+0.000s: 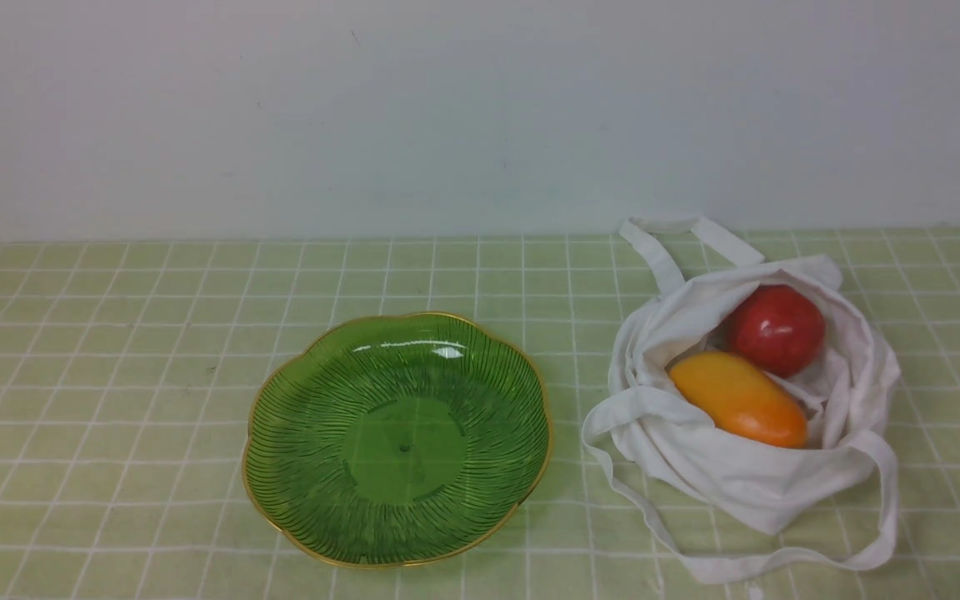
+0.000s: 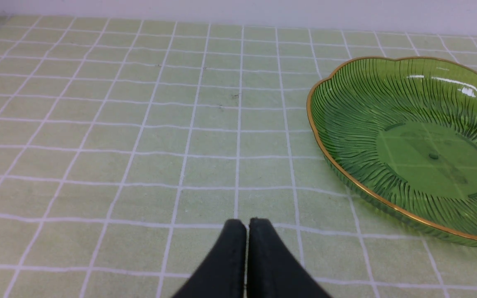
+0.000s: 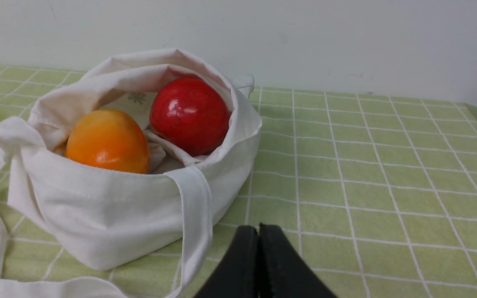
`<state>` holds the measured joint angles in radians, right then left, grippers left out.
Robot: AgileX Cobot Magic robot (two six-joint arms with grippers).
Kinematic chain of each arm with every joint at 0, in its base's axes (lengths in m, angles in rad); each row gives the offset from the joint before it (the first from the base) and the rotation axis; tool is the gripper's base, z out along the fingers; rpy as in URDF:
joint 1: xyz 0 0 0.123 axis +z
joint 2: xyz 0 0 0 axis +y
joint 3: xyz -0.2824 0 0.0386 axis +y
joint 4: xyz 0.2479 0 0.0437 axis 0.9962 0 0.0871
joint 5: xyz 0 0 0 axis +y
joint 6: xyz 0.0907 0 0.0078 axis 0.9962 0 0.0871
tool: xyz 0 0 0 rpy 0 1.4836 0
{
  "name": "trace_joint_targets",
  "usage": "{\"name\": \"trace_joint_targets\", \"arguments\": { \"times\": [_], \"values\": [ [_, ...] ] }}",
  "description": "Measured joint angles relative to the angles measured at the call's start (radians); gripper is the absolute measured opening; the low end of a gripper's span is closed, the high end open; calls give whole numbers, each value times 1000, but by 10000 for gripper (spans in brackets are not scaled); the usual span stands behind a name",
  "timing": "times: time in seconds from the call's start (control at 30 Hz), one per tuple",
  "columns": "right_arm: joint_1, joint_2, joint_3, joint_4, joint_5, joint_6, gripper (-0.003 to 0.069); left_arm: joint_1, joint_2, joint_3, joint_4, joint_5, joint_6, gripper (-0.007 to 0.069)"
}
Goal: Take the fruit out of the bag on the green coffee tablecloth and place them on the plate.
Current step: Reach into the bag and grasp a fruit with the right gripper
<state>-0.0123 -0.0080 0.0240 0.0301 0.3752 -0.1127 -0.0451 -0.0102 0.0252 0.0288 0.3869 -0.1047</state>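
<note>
Black and pressed together, the left gripper holds nothing above the green coffee tablecloth. The plate sits ahead of it and off to one side, apart from the tips and bare. The right gripper is likewise closed tip to tip and grips nothing. The bag slumps open just ahead of it and to one side, one strap trailing close by its tips. Inside, the mango lies nearer that claw, and in the front view its long axis slants across the bag mouth. The apple rests just beyond, touching it.
</note>
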Motion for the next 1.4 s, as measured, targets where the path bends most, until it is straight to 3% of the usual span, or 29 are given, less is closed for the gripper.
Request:
{"name": "trace_joint_targets", "arguments": {
  "times": [0.33,0.57,0.8,0.97,1.07,1.27,1.4],
  "values": [
    [0,0,0,35,-3,21,-15,0,0,0,0,0,0,-8],
    [0,0,5,495,-22,217,-15,0,0,0,0,0,0,-8],
    [0,0,5,715,-67,203,-15,0,0,0,0,0,0,-8],
    [0,2,-66,723,-42,46,-15,0,0,0,0,0,0,-8],
    [0,104,-239,678,7,-91,-15,0,0,0,0,0,0,-8],
    [0,504,-542,549,306,-146,-15,0,0,0,0,0,0,-8],
    [0,793,-722,529,466,-197,-14,0,0,0,0,0,0,-8]
  ]
}}
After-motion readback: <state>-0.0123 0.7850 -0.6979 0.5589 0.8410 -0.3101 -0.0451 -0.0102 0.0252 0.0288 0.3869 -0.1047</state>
